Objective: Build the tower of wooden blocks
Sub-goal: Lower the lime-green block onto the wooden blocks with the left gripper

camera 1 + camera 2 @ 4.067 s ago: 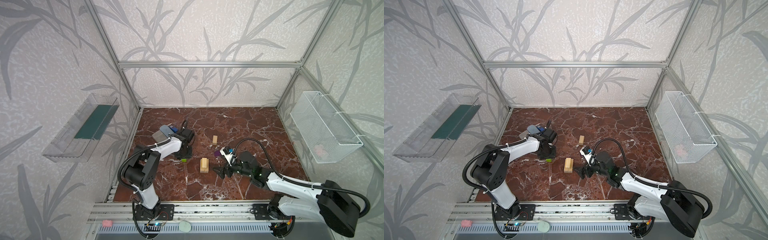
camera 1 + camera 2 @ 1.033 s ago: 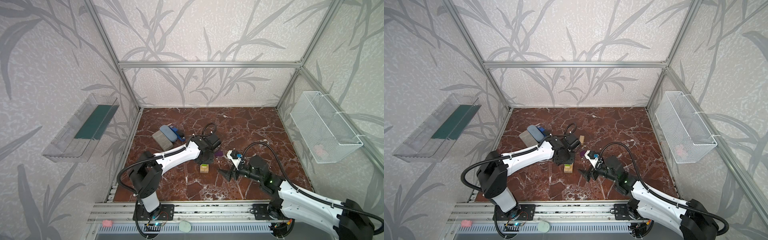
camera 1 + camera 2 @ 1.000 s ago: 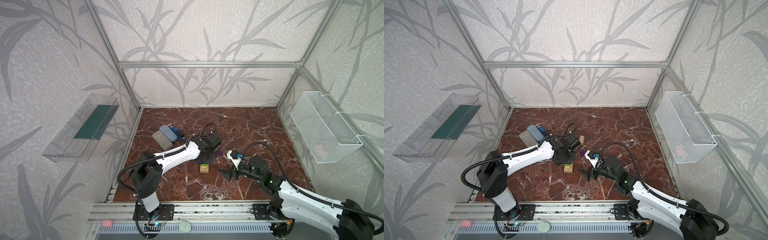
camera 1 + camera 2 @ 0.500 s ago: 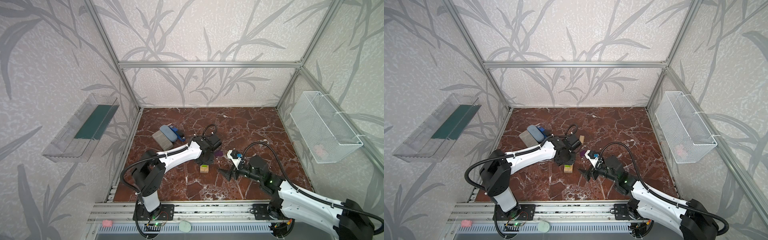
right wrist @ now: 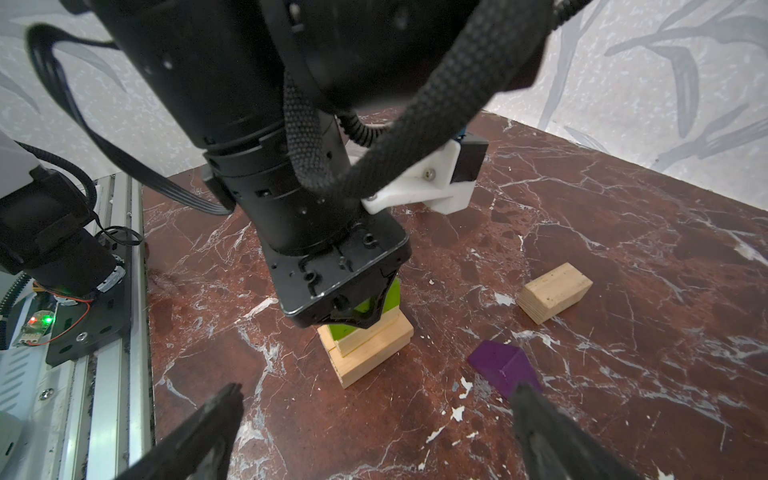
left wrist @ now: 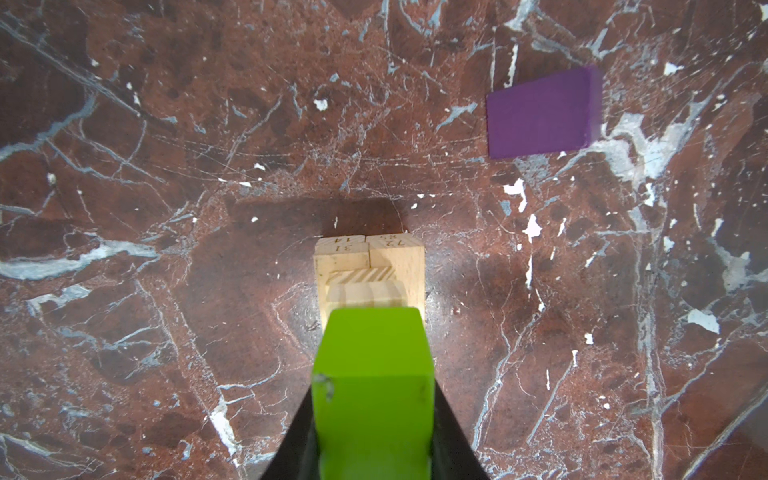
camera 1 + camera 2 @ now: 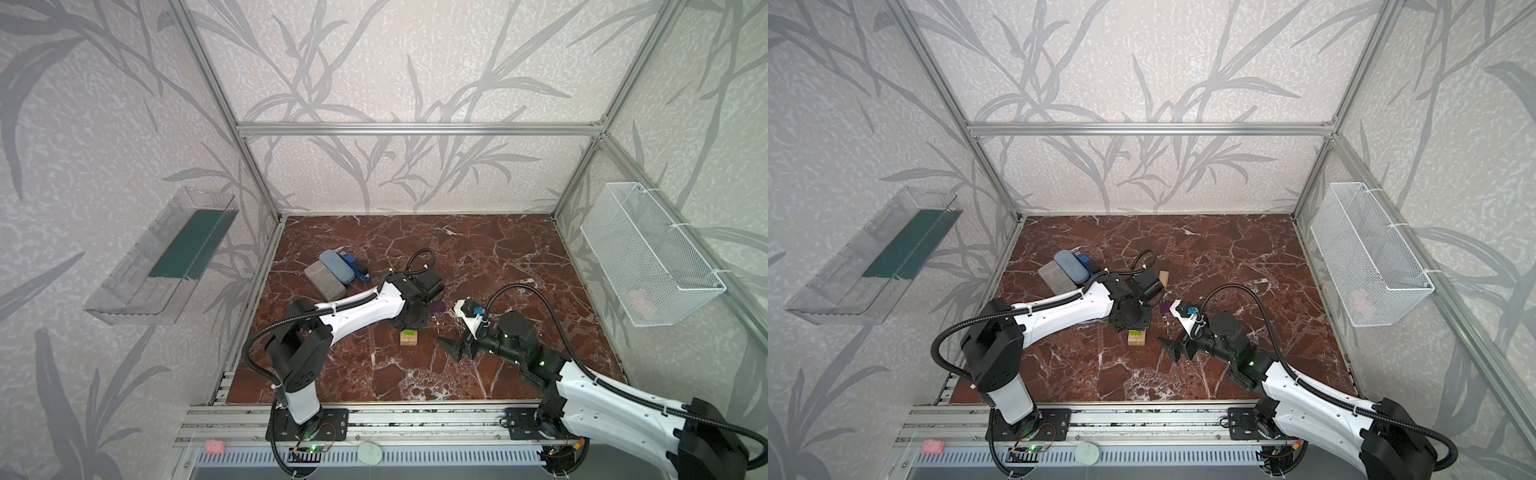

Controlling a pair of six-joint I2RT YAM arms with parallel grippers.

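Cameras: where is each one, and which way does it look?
Both top views: high at the front, looking down at the table; left arm, right arm show.
Left wrist: on its arm, looking down at the tower; left gripper holds the green block.
Right wrist: low on its arm, looking across at the tower; open right gripper shows.
Wrist views share tower, green block, purple block.

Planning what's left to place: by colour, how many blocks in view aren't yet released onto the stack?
Lime-green block: 1, held in the left gripper's jaws at the stack
Purple block: 1, lying loose
Pale wood block: 1, lying loose
Total: 3
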